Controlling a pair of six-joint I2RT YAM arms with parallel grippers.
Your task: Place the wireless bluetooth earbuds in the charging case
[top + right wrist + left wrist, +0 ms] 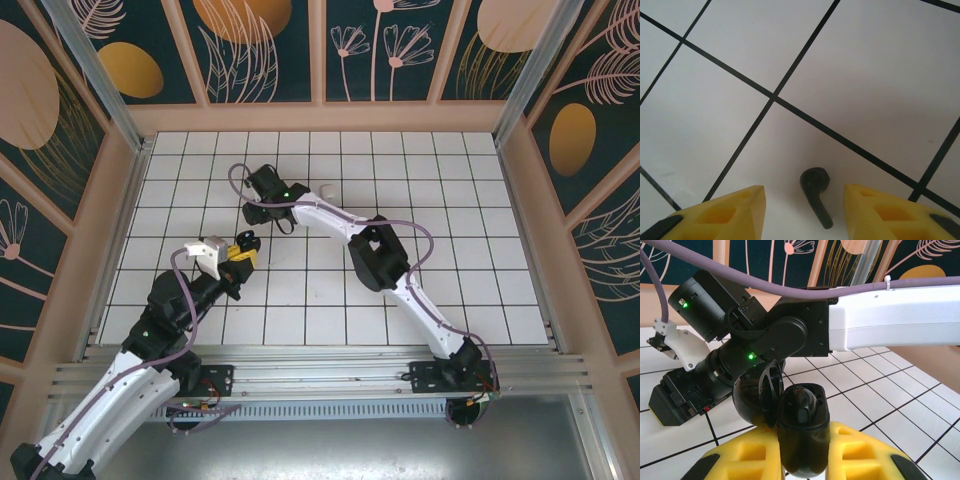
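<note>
In the left wrist view a black charging case (802, 430) stands upright, with my left gripper (802, 462) shut on its lower body. The case's lid (752, 397) hangs open to the left, and one black earbud (803, 407) sits in a slot inside. From above, the case (246, 240) is at the left gripper (241, 252), left of the floor's middle. A second black earbud (815, 192) with a short stem lies flat on a white tile. My right gripper (804, 197) is open low over it, one yellow finger on each side, not touching.
The right arm (330, 222) reaches across the tiled floor (450, 260), its wrist (715, 315) just beyond the case. A small white object (326, 190) lies on a tile right of that wrist. Patterned walls close in the floor.
</note>
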